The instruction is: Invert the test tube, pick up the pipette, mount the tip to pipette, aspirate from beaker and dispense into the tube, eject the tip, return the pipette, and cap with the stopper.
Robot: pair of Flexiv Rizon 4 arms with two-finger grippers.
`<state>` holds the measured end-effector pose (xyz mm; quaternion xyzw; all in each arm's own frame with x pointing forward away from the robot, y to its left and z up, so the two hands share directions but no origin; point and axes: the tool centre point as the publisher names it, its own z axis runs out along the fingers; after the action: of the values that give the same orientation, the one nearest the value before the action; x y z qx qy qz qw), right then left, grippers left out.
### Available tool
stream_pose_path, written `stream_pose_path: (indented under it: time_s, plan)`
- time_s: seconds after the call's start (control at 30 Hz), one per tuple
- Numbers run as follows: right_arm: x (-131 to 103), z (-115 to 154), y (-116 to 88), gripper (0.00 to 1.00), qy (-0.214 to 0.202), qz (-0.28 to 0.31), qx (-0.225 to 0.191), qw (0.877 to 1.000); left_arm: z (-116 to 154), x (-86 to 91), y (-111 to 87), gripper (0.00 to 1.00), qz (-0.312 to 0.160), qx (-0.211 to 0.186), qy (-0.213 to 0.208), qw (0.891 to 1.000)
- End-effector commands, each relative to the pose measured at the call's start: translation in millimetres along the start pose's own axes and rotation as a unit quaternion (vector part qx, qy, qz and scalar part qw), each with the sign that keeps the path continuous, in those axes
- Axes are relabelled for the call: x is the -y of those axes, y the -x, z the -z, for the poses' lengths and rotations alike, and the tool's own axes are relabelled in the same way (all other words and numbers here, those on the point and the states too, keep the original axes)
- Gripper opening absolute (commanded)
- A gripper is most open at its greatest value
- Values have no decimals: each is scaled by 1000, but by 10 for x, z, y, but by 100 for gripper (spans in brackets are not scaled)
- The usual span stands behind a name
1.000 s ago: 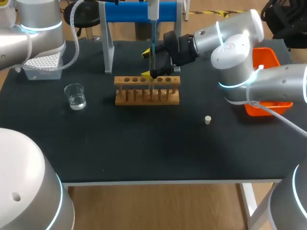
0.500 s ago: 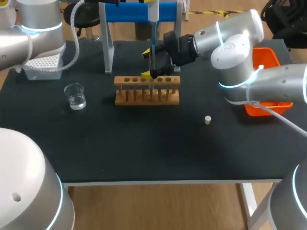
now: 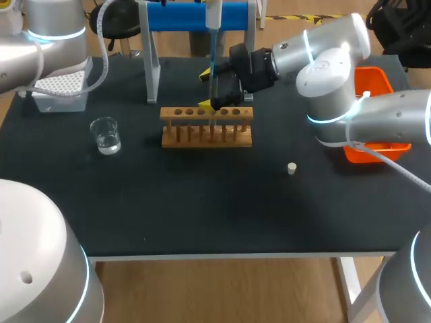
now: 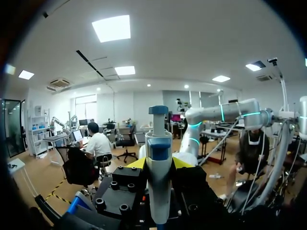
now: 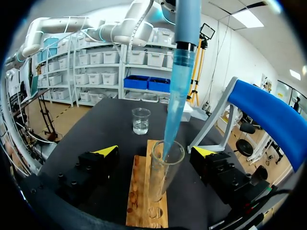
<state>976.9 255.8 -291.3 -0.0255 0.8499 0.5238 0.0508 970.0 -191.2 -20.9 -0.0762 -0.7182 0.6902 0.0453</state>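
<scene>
Changed: my left arm has eased back a touch, baring more of the tip box. The pipette barely shifted.
Left gripper: clenched on the pipette.
Tip: inside the mouth of the tube, which stands upright in the rack.
Right gripper: released, one finger either side of the tube.
Meaning: I judge dispensing is under way or ending. Ejecting the tip comes next, and the stopper waits on the table.

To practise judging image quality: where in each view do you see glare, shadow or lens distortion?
Left wrist view: bright glare above the pipette. Right wrist view: the lens bows straight lines, the test tube looks tilted. Head view: shadows barely show on the dark table, glints on the beaker.
</scene>
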Motion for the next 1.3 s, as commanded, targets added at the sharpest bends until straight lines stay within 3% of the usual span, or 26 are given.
stream_pose_path:
  time_s: [0.03, 0.57, 1.3]
  plan:
    - [-1, 11, 10, 100, -1, 0, -3, 1000, 24, 18, 33, 0, -1, -4, 2, 1000]
    - [-1, 11, 10, 100, -1, 0, -3, 1000, -64, 39, 108, 0, -7, -18, -1, 1000]
    - [-1, 11, 10, 100, -1, 0, -3, 1000, -60, 24, -63, 0, 2, -19, 1, 1000]
